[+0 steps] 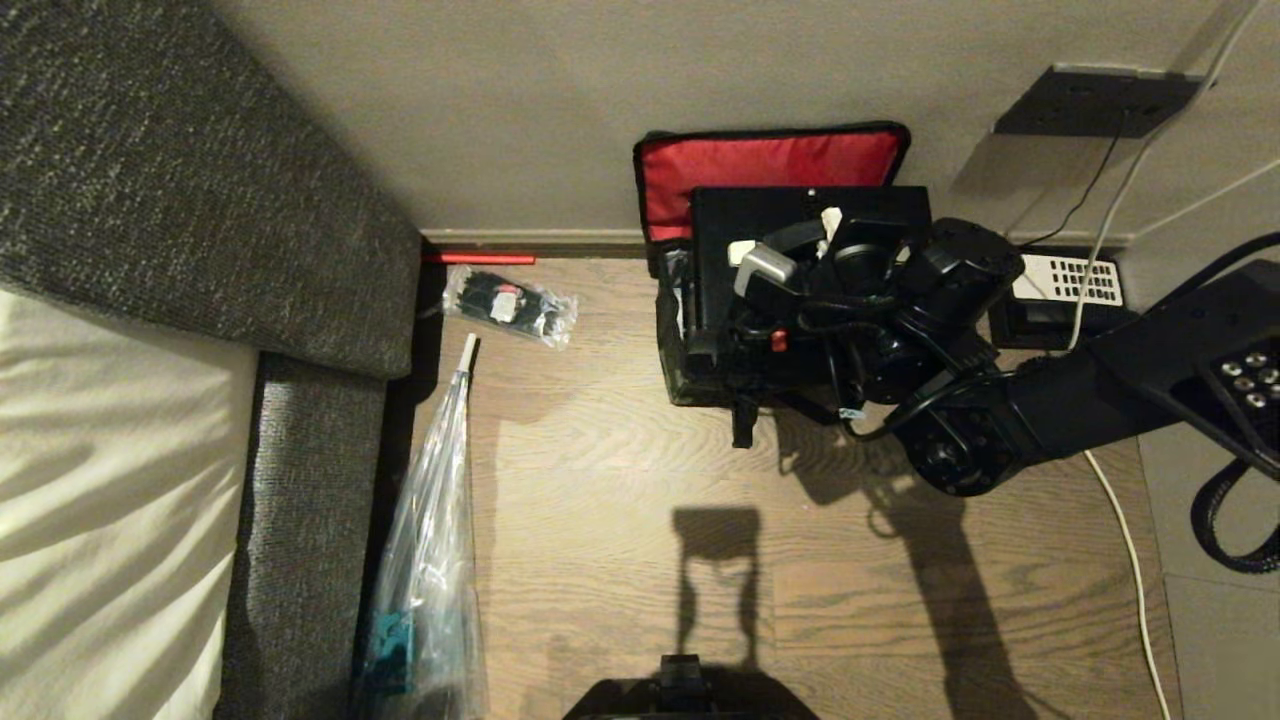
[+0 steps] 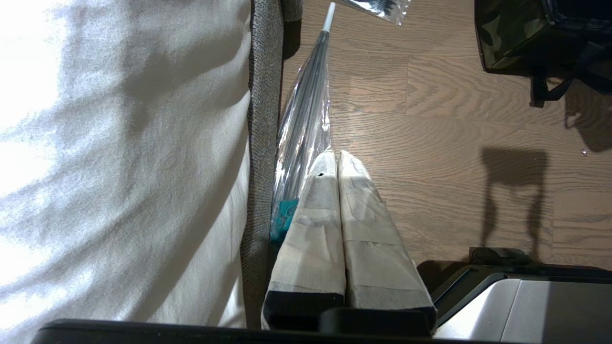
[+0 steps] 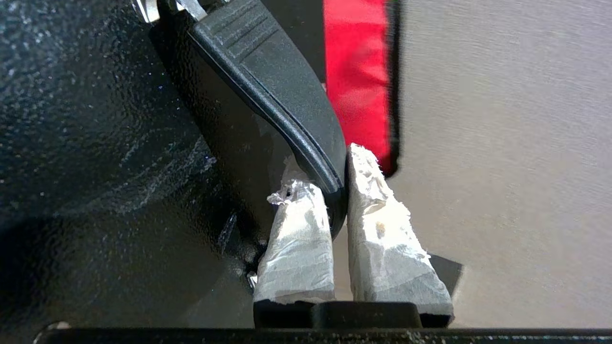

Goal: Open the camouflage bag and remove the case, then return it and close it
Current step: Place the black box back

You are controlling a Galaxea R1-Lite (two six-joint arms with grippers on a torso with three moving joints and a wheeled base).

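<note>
The camouflage bag [image 1: 676,345] stands open on the wooden floor by the wall, its red-lined lid [image 1: 770,170] leaning back against the wall. The black case [image 1: 800,215] stands upright in the bag's mouth, partly above it. My right gripper [image 3: 337,167] is shut on the case's black bar handle [image 3: 282,100], one taped finger on each side of it. In the head view the right gripper [image 1: 790,255] sits over the case's top. My left gripper [image 2: 334,155] is shut and holds nothing, parked well above the floor beside the bed, with the bag's camouflage corner [image 2: 507,38] far off.
A grey upholstered bed frame [image 1: 200,200] with a white sheet [image 1: 100,480] fills the left. A clear plastic-wrapped umbrella [image 1: 430,540] and a small plastic packet [image 1: 510,305] lie beside it. A desk telephone [image 1: 1060,290], a white cable [image 1: 1130,560] and a wall socket [image 1: 1100,100] are at the right.
</note>
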